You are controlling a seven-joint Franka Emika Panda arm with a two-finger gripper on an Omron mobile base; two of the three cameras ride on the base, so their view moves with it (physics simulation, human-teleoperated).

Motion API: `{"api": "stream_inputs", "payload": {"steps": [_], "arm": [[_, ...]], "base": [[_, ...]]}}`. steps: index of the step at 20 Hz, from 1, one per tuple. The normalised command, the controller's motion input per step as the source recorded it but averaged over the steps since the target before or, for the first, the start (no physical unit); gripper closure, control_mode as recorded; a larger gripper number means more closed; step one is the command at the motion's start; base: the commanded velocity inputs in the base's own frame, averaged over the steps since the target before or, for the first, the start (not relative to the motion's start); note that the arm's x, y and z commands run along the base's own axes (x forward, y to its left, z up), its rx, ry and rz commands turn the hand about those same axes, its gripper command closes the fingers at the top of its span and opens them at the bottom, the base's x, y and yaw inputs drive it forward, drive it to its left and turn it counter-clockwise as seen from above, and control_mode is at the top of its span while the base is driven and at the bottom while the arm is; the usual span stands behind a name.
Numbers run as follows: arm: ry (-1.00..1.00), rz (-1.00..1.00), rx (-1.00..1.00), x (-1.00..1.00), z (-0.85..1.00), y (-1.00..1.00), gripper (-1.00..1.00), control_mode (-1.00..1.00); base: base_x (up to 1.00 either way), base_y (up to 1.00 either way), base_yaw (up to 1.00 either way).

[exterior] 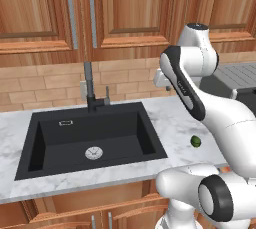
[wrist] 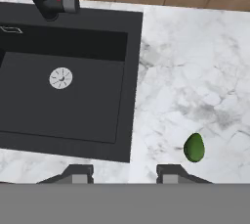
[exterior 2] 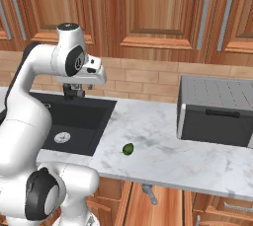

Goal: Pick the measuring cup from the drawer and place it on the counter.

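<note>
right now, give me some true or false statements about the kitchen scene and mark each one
1. The green fruit lies on the marble counter, right of the black sink in the hand view. True.
2. The gripper holds the measuring cup. False: nothing sits between its fingertips, which hang above the counter's front edge beside the sink.
3. The measuring cup lies in the open drawer below the counter, seen in the right base view. True.
4. The green fruit is inside the sink. False: it rests on the counter, apart from the sink.
5. A grey boxy appliance stands on the counter to the right of the fruit in the right base view. True.
</note>
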Motion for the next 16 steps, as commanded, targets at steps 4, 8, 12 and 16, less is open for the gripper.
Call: {"api": "stream_inputs", "payload": {"steps": [4,8,12,16], "arm": [[-0.01,0.00,0.01,-0.14,0.00,-0.06,-1.00,-1.00],[0.00,0.00,0.02,-0.43,-0.02,-0.33,-1.00,-1.00],[0.00,-0.06,0.07,-0.61,-0.12,-0.64,-1.00,-1.00],[0.00,-0.09,0.09,-0.73,-0.21,-0.79,-1.00,-1.00]], "base": [[0.00,0.00,0.00],[0.00,0.00,0.00],[0.00,0.00,0.00],[0.00,0.00,0.00]]}}
